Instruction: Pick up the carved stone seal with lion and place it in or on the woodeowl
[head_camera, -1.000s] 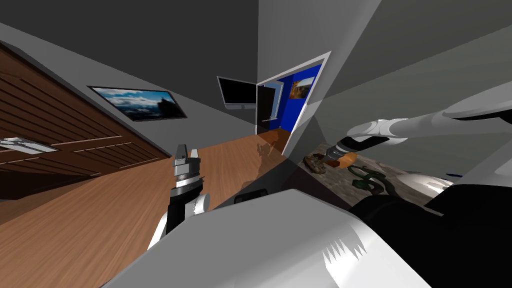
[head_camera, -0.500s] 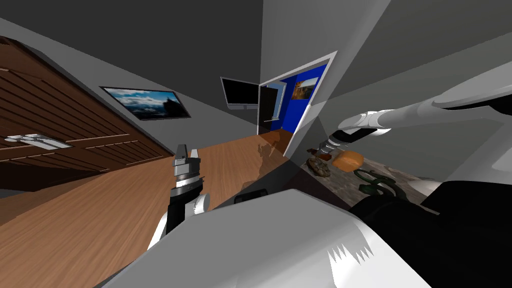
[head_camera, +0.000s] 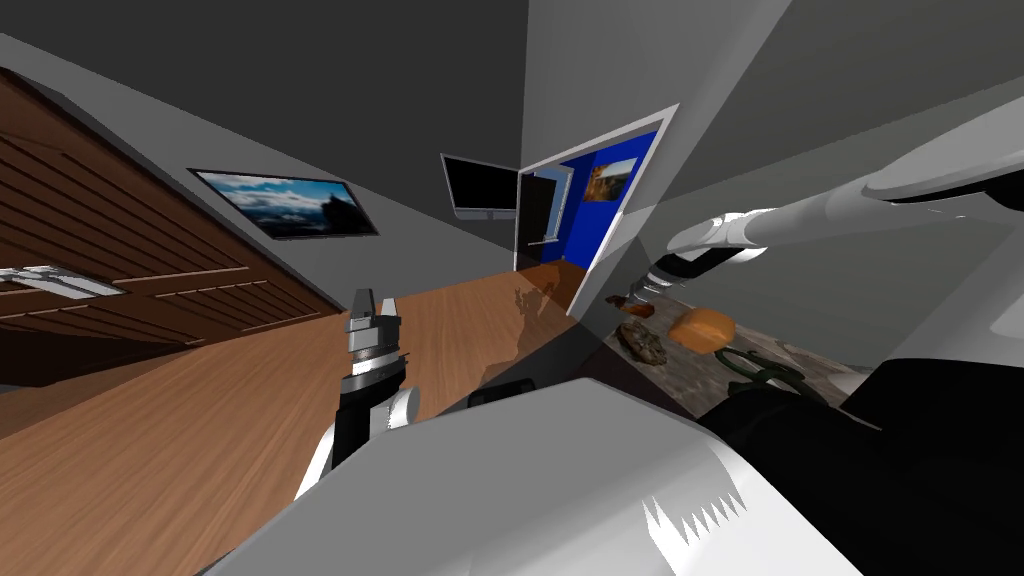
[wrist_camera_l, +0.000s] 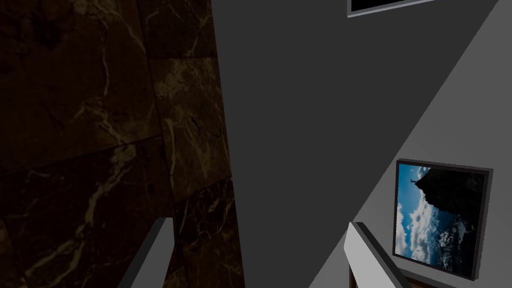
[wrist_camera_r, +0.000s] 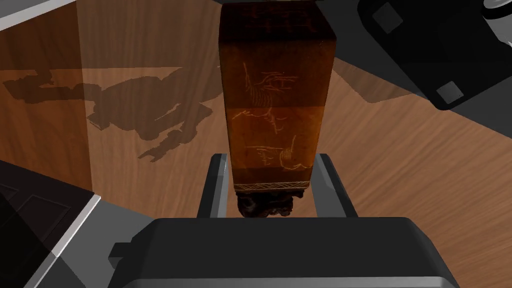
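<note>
Right arm (head_camera: 800, 215): lifting away from the orange lump (head_camera: 699, 328) since a second ago.
Right gripper (wrist_camera_r: 272, 157): pinching the seal (wrist_camera_r: 275, 100) by its carved end, block pointing straight out, above the wood floor.
Brown figure (head_camera: 641, 342): likely the owl, lying just nearer, below the seal.
Left gripper (head_camera: 375, 298): hanging spread, far left.

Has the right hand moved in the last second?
Yes. The right hand, shut on the seal, has moved off the orange object toward the doorway.

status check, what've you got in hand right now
right gripper shut on the brown seal, held above the wood floor. left gripper open, raised. orange rounded object on the table nearby, a lumpy brown thing beside it.
</note>
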